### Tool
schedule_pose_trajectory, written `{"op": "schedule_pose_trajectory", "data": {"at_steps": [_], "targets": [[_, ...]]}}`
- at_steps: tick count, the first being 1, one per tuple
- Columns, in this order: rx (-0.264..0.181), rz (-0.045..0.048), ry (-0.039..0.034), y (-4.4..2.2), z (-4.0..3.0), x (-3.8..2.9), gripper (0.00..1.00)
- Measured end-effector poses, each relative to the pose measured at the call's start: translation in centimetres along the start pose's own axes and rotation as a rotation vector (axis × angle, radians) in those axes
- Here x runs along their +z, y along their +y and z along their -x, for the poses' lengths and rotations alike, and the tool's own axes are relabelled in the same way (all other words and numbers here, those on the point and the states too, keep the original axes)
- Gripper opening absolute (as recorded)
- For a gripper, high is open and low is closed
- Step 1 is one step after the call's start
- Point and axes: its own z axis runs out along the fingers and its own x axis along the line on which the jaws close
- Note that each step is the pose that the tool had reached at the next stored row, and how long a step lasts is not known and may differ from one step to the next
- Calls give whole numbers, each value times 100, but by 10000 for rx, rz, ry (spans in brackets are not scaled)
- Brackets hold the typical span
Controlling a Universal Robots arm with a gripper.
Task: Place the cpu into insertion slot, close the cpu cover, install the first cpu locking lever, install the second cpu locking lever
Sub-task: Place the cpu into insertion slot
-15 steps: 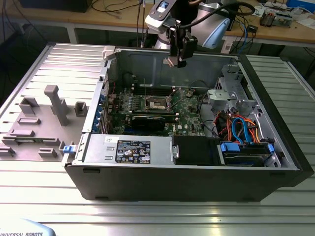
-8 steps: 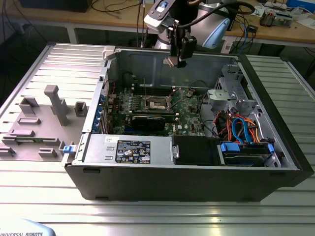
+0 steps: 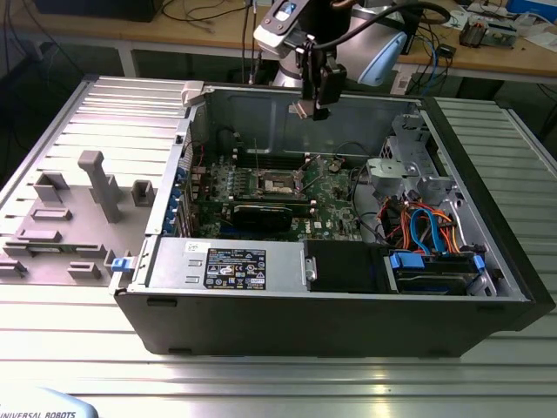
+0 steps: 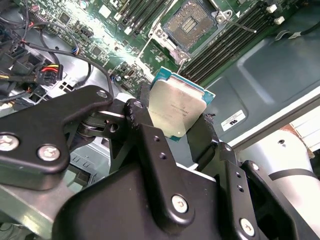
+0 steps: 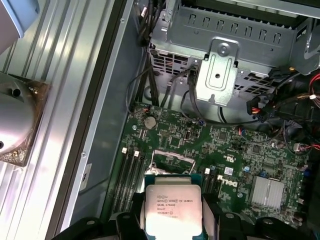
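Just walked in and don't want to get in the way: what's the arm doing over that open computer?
The arm's gripper is shut on the cpu, gripping it by two opposite edges and holding it in the air above the open computer case. The insertion slot on the green board is uncovered and empty, with its contacts bare. The cpu has not been placed yet.
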Motion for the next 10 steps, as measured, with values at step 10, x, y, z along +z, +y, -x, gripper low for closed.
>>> {"op": "schedule_pose_trajectory", "data": {"at_steps": [10], "targets": [[298,7,-32,0,0,0,54]]}}
